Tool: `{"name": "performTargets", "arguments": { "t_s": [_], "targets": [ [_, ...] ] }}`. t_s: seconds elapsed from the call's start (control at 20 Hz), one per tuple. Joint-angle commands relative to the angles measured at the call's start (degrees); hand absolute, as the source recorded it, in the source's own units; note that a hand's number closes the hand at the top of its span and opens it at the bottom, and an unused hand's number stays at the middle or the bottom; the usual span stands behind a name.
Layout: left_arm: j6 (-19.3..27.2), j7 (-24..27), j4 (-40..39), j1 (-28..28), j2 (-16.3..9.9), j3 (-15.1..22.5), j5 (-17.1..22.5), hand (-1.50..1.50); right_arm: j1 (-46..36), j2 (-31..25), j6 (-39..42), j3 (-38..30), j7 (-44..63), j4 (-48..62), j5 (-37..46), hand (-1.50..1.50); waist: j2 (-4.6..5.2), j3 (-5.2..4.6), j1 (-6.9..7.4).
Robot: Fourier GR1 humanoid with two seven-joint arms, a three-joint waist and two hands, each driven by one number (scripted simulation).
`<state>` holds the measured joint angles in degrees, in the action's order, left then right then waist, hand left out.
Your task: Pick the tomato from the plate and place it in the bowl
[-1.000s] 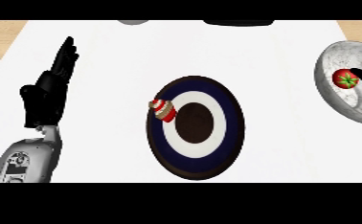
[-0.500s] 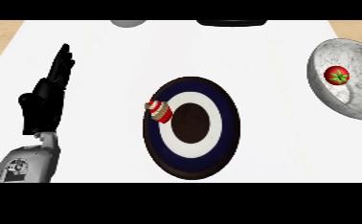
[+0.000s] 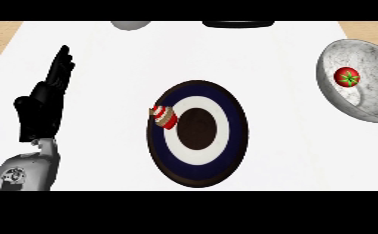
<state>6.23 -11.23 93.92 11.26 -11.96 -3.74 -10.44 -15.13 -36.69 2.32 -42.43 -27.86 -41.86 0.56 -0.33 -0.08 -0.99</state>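
The tomato (image 3: 347, 76) lies inside the bowl (image 3: 334, 92), a grey marbled vessel at the right edge of the counter (image 3: 280, 58), cut off in part by the view's right side. The tomato is red with a green star-shaped calyx facing up, and it sits on the bowl's inner surface toward the upper middle of the cavity. It is well apart from the left hand (image 3: 43, 107), which stands at the opposite, left edge of the counter; the plate (image 3: 198, 164) lies between the two. The left hand is released: its black fingers are straight and point toward the far edge of the counter, the thumb stands out to the side, and nothing is held. Its grey forearm enters from the lower left corner. The right hand does not show in the head view. The plate rests near the middle of the counter, closer to the near edge; it carries a dark blue outer ring, a white ring and a dark brown centre. A small red-and-white striped object (image 3: 165, 117) with a brown band lies on the plate's left rim. Two objects are cut off at the far edge of the counter: a grey rounded object (image 3: 131, 25) toward the left and a black flat object (image 3: 238, 24) toward the right.
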Motion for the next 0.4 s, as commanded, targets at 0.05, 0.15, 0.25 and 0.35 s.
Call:
{"name": "performTargets", "arguments": {
  "t_s": [0.05, 0.15, 0.25, 0.35],
  "targets": [
    [-1.2, 2.3, -2.3, 0.2, -0.8, -2.0, 1.0, 0.00, 11.3, 2.6, 6.0, -1.3, 0.0, -11.6, -5.0, -1.50, 0.16, 0.02, 0.16],
    [-2.9, 1.8, 1.2, -2.5, -2.4, -3.0, 1.9, 0.00, 14.6, 5.5, 5.0, -1.1, 3.2, -19.1, -6.1, -1.50, 0.11, 0.01, 0.41],
    [-0.4, -0.2, -4.1, 4.6, -0.3, -1.5, -0.7, 0.00, 17.4, 4.2, 6.9, -2.3, 5.1, -22.3, -7.5, -1.50, 0.23, 0.03, 0.13],
    [1.1, 0.4, 0.1, 0.5, 2.3, 0.7, -2.1, 0.00, 18.7, 9.7, 4.1, -0.8, 5.2, -27.4, -7.7, -1.50, 0.24, 0.06, 0.63]
  ]
}}
